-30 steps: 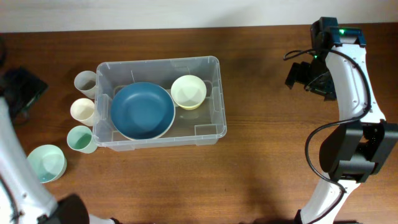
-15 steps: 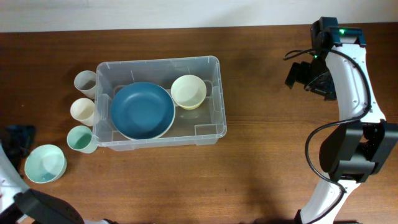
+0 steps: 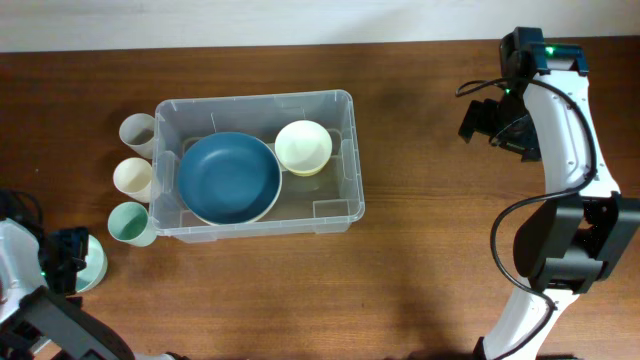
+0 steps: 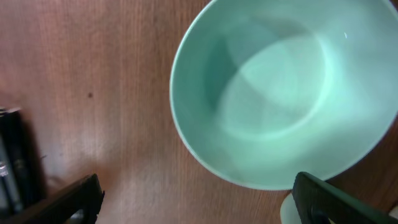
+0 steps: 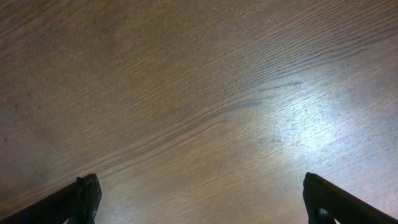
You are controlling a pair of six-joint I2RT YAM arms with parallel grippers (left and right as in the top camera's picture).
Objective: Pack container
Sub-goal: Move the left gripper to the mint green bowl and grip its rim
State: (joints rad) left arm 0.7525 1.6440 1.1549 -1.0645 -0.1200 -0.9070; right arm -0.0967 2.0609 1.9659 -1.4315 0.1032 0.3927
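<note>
Now our left gripper [image 4: 199,202] spreads wide above the mint bowl [image 4: 280,93], holding nothing; our right gripper [image 5: 199,199] gapes over the table [image 5: 186,93].

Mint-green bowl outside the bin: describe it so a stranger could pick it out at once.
Find the clear container; three cups stand in a column along its left side. Just beyond the lowest, green cup, partly under the left gripper, sits the mint-green bowl. It is wider than any cup and the only bowl outside the container.

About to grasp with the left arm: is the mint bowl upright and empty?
Upright and empty. The left wrist view looks down into the mint bowl, showing only its bare inside.
</note>
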